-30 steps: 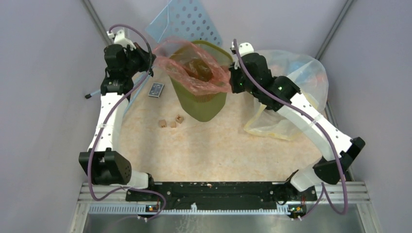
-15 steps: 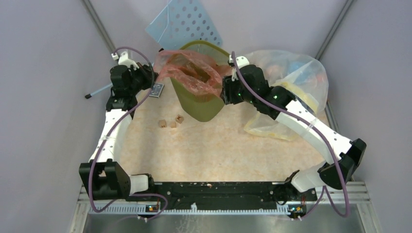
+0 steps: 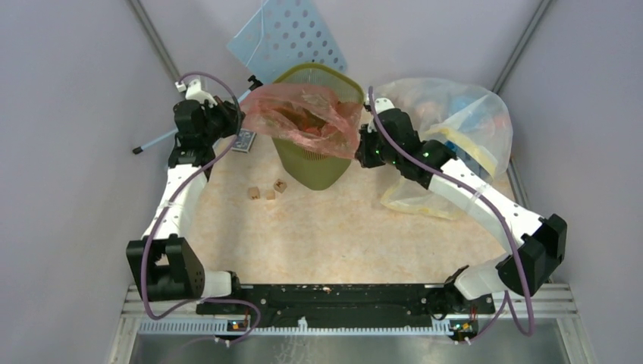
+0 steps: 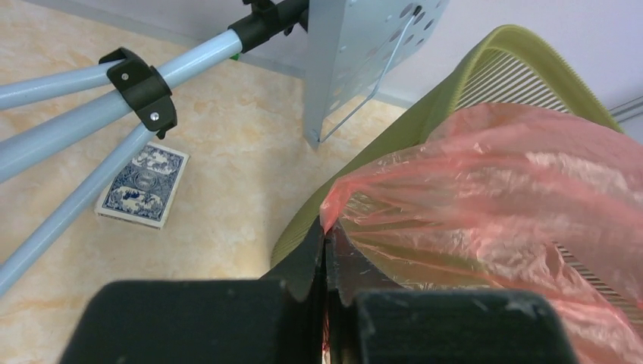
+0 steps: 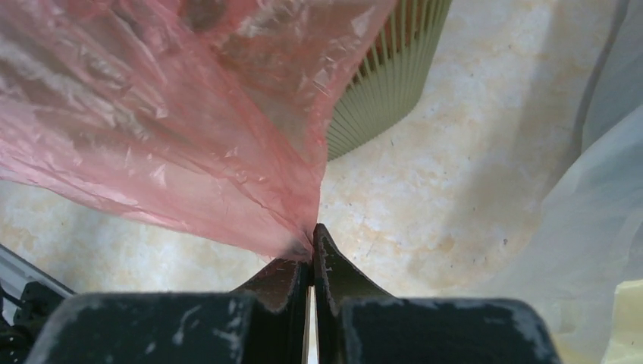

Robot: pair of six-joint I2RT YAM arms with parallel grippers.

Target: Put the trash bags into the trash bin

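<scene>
The orange-red trash bag (image 3: 307,120) is stretched between my two grippers over the mouth of the olive-green trash bin (image 3: 312,167). My left gripper (image 3: 241,120) is shut on the bag's left edge, beside the bin's left rim. In the left wrist view the gripper (image 4: 326,233) pinches the bag (image 4: 515,182) clear of the bin's rim (image 4: 425,114). My right gripper (image 3: 358,142) is shut on the bag's right edge, at the bin's right side. In the right wrist view the gripper (image 5: 313,241) holds the bag (image 5: 174,121) above the floor, with the bin's ribbed wall (image 5: 387,83) behind.
A pale blue perforated panel (image 3: 292,34) leans behind the bin. A large clear bag of colourful items (image 3: 455,144) lies at the right, under my right arm. A deck of cards (image 3: 244,141), small wooden cubes (image 3: 265,191) and a blue-tubed stand (image 4: 83,114) are at the left.
Both grippers lowered the bag's edges over the bin's mouth. The right gripper moved down, and the left came down near the bin's left rim.
</scene>
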